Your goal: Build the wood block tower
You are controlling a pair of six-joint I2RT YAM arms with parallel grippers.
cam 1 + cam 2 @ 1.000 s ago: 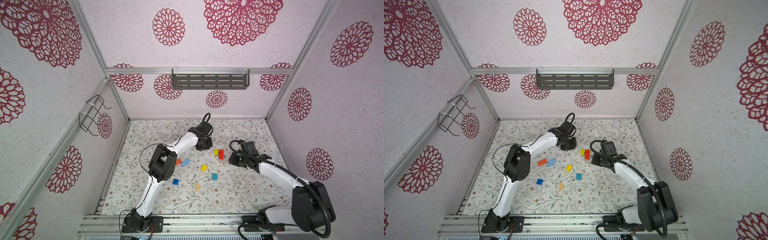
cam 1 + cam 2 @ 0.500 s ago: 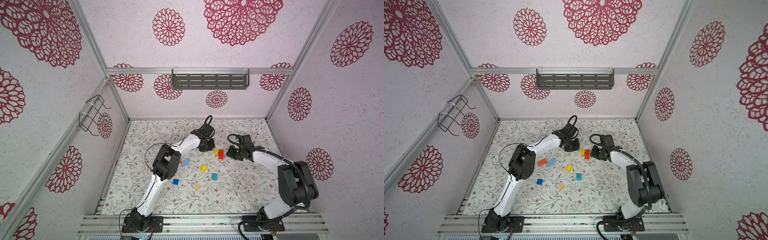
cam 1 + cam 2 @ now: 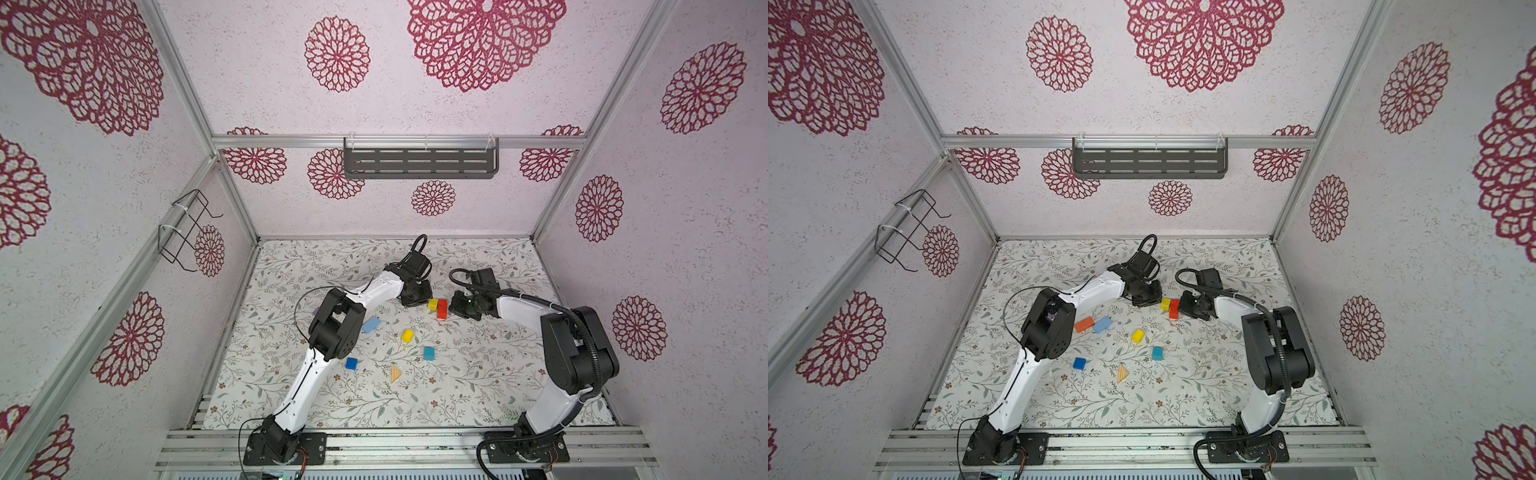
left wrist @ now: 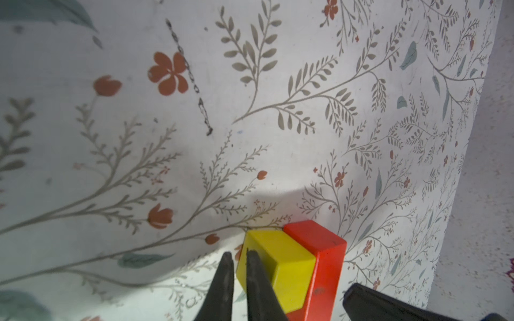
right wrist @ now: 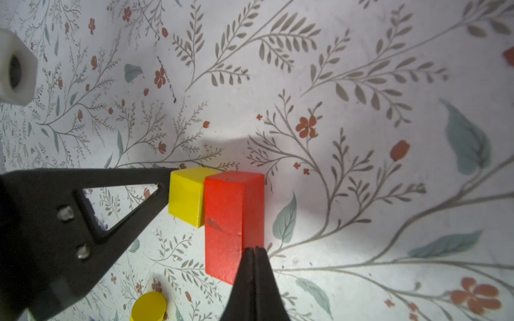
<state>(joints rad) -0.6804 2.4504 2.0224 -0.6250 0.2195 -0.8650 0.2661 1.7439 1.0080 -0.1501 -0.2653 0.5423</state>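
Left gripper [image 4: 237, 258] nearly clenched, empty, tips against yellow cube [image 4: 278, 264] | right gripper [image 5: 254, 251] clenched, empty, against red brick [image 5: 228, 222] | we judge squeezing may skew or topple them.

The table cover [image 3: 478, 374] is white, printed with grey-green leafy twigs and small rust-red flowers. The walls [image 3: 415, 104] are pale pink with dark red lace rosettes. A yellow cube [image 3: 433, 304] touches a red brick [image 3: 442, 308]. At about 8 o'clock from them lie an orange brick [image 3: 1084, 324] and a light blue brick [image 3: 1102, 324]; at 6 to 8 o'clock a second yellow block [image 3: 407, 335], a teal cube [image 3: 429, 353], a dark blue cube [image 3: 351, 363] and a striped wood wedge [image 3: 395, 373]. The arms [image 3: 374, 291] are white with black joints; the shelf [image 3: 419, 164] is dark grey.
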